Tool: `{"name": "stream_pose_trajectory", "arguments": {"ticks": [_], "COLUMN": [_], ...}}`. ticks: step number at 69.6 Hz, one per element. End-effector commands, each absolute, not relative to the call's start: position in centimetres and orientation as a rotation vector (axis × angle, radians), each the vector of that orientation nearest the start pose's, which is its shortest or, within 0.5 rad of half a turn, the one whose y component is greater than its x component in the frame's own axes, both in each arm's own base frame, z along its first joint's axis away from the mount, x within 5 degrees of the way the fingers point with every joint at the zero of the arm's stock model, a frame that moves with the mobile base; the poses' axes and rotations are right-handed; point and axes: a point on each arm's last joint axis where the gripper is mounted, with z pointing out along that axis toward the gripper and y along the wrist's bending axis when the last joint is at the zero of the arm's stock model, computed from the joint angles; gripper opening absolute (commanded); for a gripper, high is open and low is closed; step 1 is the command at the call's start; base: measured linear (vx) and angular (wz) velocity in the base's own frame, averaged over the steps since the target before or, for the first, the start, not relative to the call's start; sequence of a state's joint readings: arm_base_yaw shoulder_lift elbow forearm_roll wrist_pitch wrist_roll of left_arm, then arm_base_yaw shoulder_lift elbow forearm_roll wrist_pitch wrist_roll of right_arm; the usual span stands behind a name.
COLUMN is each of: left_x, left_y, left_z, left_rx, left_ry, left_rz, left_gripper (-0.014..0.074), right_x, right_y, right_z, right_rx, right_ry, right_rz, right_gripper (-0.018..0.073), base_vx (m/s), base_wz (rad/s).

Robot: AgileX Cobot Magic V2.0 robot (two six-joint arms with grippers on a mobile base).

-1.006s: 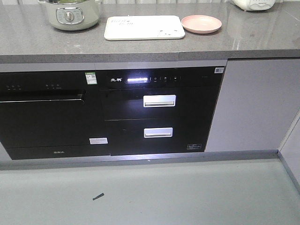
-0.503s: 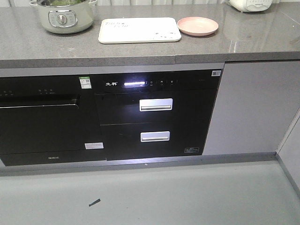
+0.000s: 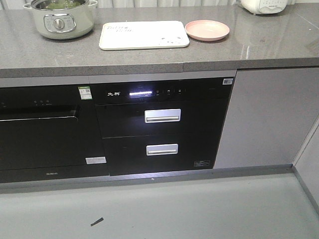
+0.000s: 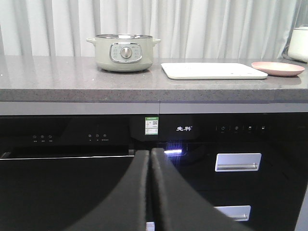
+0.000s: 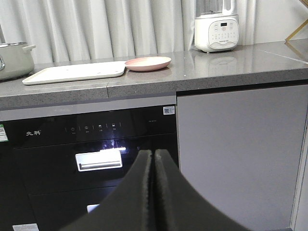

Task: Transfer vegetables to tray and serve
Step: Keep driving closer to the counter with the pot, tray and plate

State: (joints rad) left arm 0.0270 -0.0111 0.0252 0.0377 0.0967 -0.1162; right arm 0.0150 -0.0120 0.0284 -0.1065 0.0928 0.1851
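Observation:
The cream-white tray (image 3: 144, 35) lies flat on the grey countertop, also seen in the left wrist view (image 4: 211, 70) and the right wrist view (image 5: 72, 73). Green vegetables (image 3: 64, 4) show inside the pale green pot (image 3: 60, 21) left of the tray; from the left wrist the pot (image 4: 124, 53) hides them. My left gripper (image 4: 149, 153) is shut with nothing in it, low in front of the black appliance fronts. My right gripper (image 5: 154, 153) is likewise shut and empty, below counter height. Neither gripper shows in the front view.
A round pink plate (image 3: 207, 30) sits just right of the tray. A white appliance (image 5: 216, 31) stands at the counter's far right. Black built-in units with silver drawer handles (image 3: 162, 115) fill the space under the counter. A dark scrap (image 3: 96, 221) lies on the floor.
The whole scene has slid left and down in the front view, showing more countertop. Pot, tray and plate keep their places relative to each other.

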Motion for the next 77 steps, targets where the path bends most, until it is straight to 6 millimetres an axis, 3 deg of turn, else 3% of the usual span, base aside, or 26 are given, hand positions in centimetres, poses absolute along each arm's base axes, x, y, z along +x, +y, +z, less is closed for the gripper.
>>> {"name": "stream_pose_trajectory", "arguments": {"ticks": [1, 77], "left_x": [5.65, 5.65], "left_y": [0.17, 0.17], "left_z": [19.66, 19.66], "left_rx": [-0.089, -0.089], "left_ry": [1.524, 1.524], "left_rz": [-0.046, -0.046], "left_gripper": [-0.0006, -0.0006], "right_x": [5.67, 5.67], "right_y": [0.03, 0.03], "right_z": [19.82, 19.82], "right_rx": [0.043, 0.043], "right_ry": [1.522, 1.522], "right_rz": [0.056, 0.056], "right_gripper": [-0.0003, -0.0003], "base_vx": [0.05, 0.05], "base_wz": [-0.02, -0.01]}}
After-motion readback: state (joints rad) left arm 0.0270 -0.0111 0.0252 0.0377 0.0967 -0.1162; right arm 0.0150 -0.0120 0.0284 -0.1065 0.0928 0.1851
